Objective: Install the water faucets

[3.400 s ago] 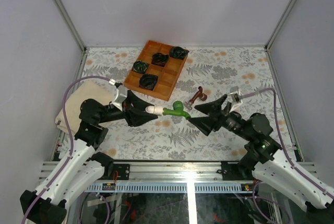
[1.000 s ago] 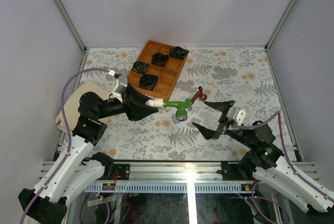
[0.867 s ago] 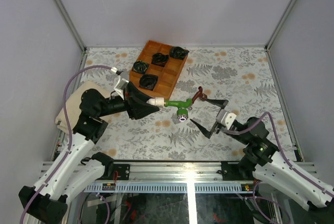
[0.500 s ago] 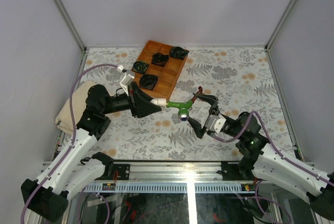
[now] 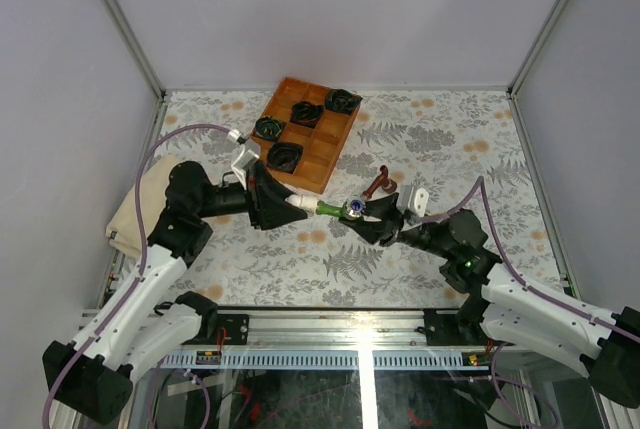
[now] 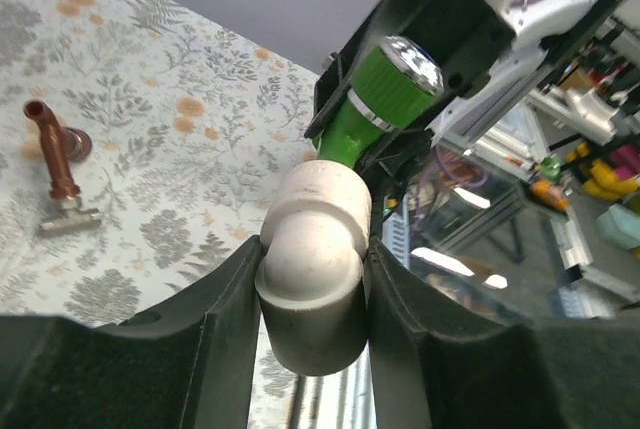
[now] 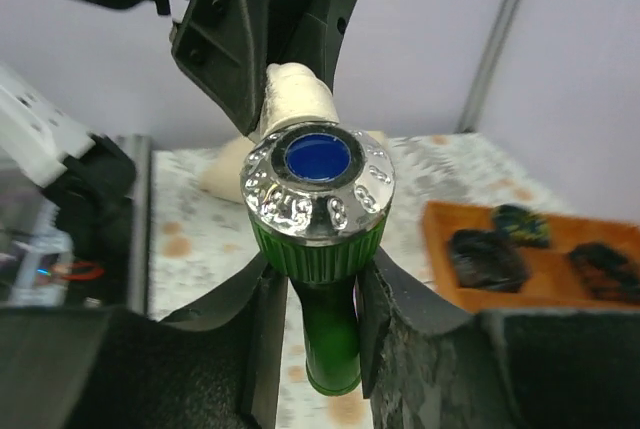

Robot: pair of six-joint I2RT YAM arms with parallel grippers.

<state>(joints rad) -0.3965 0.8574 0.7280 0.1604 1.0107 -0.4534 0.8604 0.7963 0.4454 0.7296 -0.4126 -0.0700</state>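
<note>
Green faucet pinched in right jaws, its white fitting pinched in left jaws.

Right tool clamps green faucet; white piece behind.

Plain pale grey walls stand on the far, left and right sides, joined by slim metal corner posts. The floral-patterned surface is evenly lit; a metal rail lines its near edge.
</note>
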